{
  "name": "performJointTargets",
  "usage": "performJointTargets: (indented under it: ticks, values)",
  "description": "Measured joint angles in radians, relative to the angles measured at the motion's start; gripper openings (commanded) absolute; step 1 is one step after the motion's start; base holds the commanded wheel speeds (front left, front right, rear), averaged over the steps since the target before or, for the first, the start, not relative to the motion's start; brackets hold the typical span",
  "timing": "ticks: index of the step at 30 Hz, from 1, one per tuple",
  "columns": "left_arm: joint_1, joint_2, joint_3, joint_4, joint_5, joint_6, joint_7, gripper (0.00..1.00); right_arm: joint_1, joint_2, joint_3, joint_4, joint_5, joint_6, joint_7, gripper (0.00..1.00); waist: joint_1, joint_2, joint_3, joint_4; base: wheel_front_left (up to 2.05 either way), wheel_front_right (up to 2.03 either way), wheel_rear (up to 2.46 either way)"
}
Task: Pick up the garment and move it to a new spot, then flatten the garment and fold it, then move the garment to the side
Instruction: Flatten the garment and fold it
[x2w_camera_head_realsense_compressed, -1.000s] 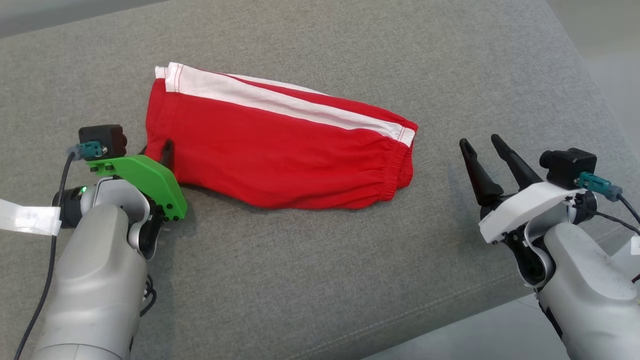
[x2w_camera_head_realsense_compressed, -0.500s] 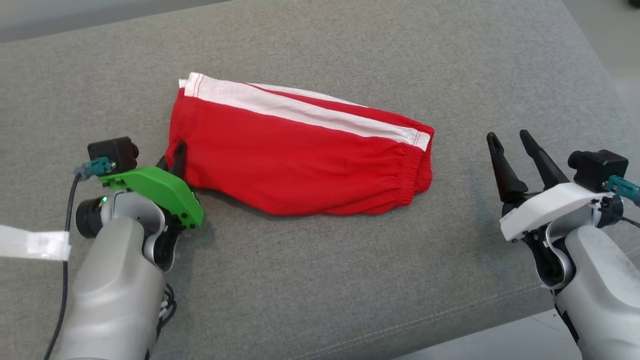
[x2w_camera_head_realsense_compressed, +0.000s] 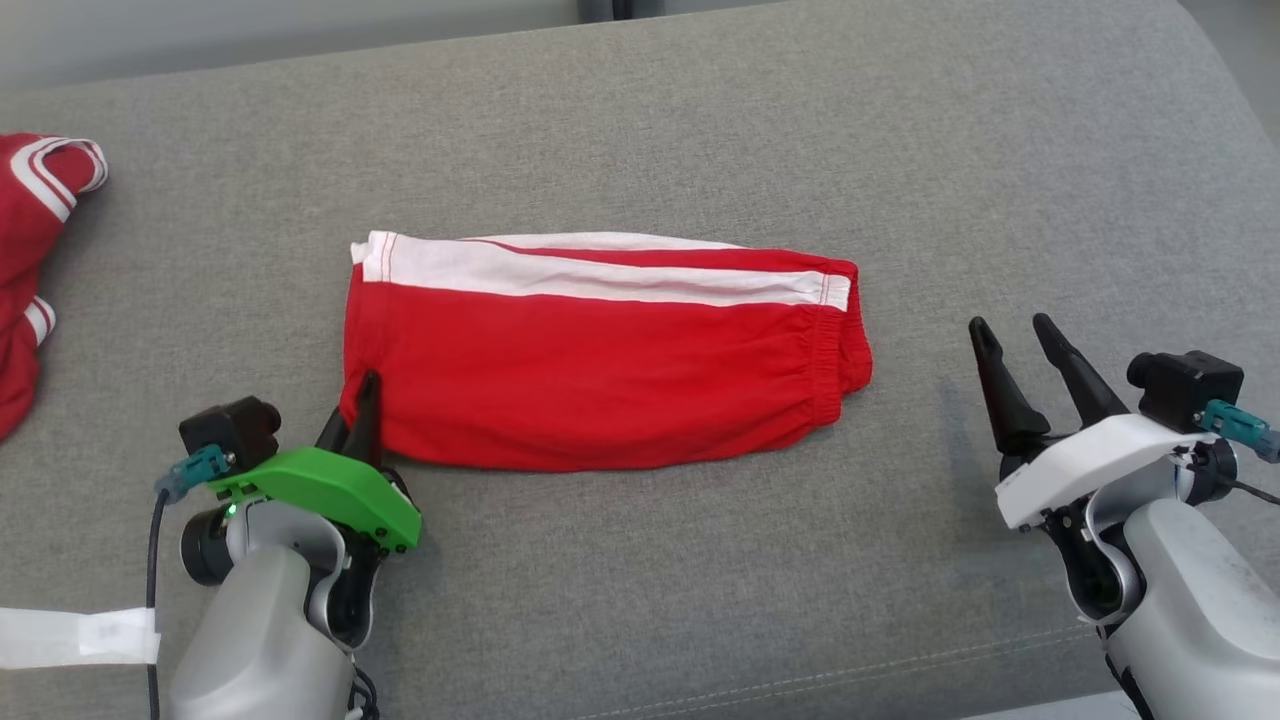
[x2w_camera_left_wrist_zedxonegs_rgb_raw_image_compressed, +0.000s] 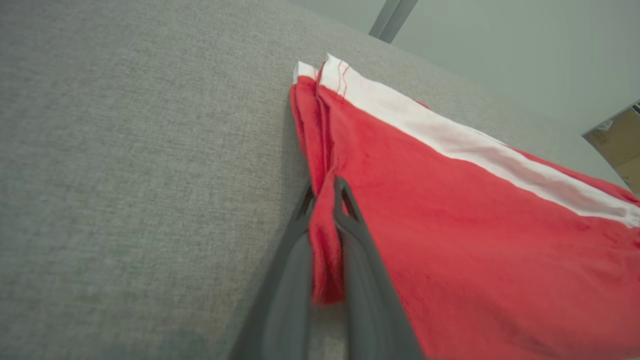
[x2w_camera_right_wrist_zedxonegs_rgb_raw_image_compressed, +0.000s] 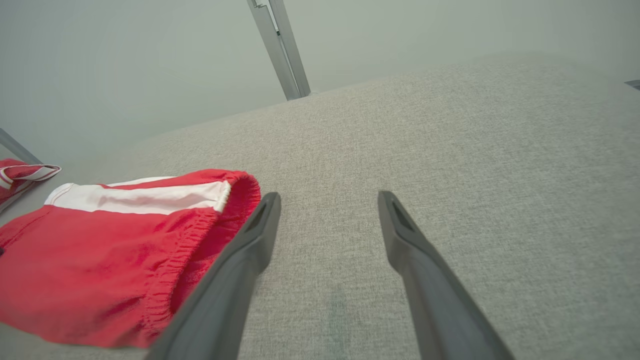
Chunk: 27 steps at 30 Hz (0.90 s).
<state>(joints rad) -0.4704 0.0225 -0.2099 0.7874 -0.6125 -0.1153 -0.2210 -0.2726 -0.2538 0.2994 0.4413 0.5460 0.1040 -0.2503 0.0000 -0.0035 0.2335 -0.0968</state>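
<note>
One red cloth (x2w_camera_head_realsense_compressed: 30, 260) lies far left; left pincer (x2w_camera_left_wrist_zedxonegs_rgb_raw_image_compressed: 325, 192) clamps the garment (x2w_camera_head_realsense_compressed: 600, 380), right pincer (x2w_camera_head_realsense_compressed: 1010, 326) gapes.

free: cushion (x2w_camera_head_realsense_compressed: 1050, 180) right | blocked: garment (x2w_camera_head_realsense_compressed: 600, 380) centre (second garment (x2w_camera_head_realsense_compressed: 30, 250) far left)

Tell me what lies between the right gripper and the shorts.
Bare grey cushion. The head view shows that strip running from the waistband end of the shorts to the right gripper, whose fingers are open.
</note>
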Motion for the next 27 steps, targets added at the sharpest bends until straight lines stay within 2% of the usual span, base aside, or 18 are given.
performJointTargets:
  ticks: [11, 12, 14, 22, 27]
  values:
    - [0.128, 0.001, -0.056, -0.099, -0.060, 0.006, -0.011, 0.02, -0.002, 0.036, 0.040, 0.021, 0.005, 0.001, 0.017, 1.00, 0.0000, 0.0000, -0.032, 0.053, 0.00, 0.00, 0.00]
    - [0.135, 0.002, -0.059, -0.110, -0.062, 0.015, -0.018, 0.20, -0.003, 0.036, 0.042, 0.023, 0.006, 0.001, 0.020, 1.00, 0.0000, 0.0000, -0.034, 0.056, 0.00, 0.00, 0.00]
    - [0.143, 0.002, -0.060, -0.130, -0.058, 0.032, -0.019, 1.00, -0.006, 0.040, 0.048, 0.026, 0.008, 0.001, 0.028, 1.00, 0.0000, 0.0000, -0.037, 0.062, 0.00, 0.00, 0.00]
    - [0.148, 0.002, -0.036, -0.235, 0.014, 0.100, -0.028, 1.00, -0.019, 0.057, 0.059, 0.062, 0.019, 0.001, 0.077, 1.00, 0.0000, 0.0000, -0.046, 0.085, 0.00, 0.00, 0.00]
    - [0.149, 0.003, 0.017, -0.359, 0.056, 0.139, -0.030, 1.00, -0.035, 0.062, 0.047, 0.098, 0.051, 0.000, 0.123, 1.00, 0.0000, 0.0000, -0.051, 0.112, 0.00, 0.00, 0.00]
